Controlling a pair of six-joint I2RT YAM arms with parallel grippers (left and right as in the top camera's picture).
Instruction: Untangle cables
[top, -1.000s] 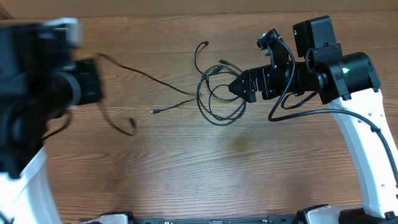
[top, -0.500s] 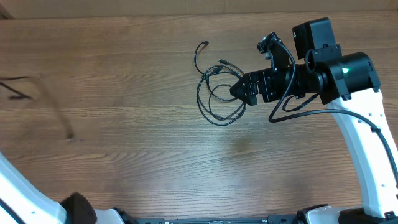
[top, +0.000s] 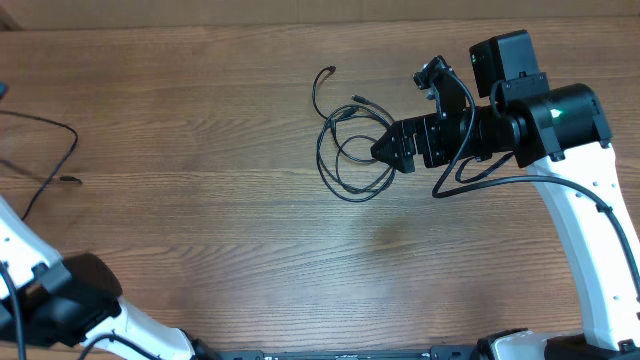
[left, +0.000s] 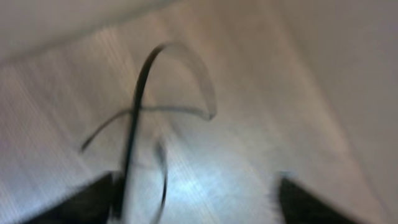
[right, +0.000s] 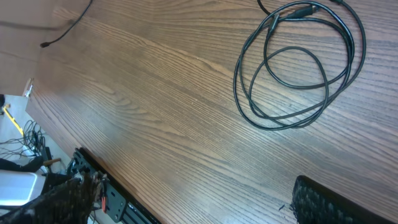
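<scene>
On the table (top: 200, 230), looped cables (top: 355, 163) beside spread right tool (top: 380, 147), left tool (left: 196, 202) spread, blurred

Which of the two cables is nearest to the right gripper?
The coiled cable, looped just beside the right gripper; the other cable is in the air at the far left edge of the overhead view.

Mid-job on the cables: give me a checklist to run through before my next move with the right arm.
1. Right gripper open and empty: ok.
2. Right gripper beside the coiled cable: ok.
3. Loops of the coiled cable separated: not ok, they overlap.
4. Loose cable at far left is apart from the coiled cable: ok.
5. Left gripper clear of any cable: cannot tell, wrist view blurred.
</scene>
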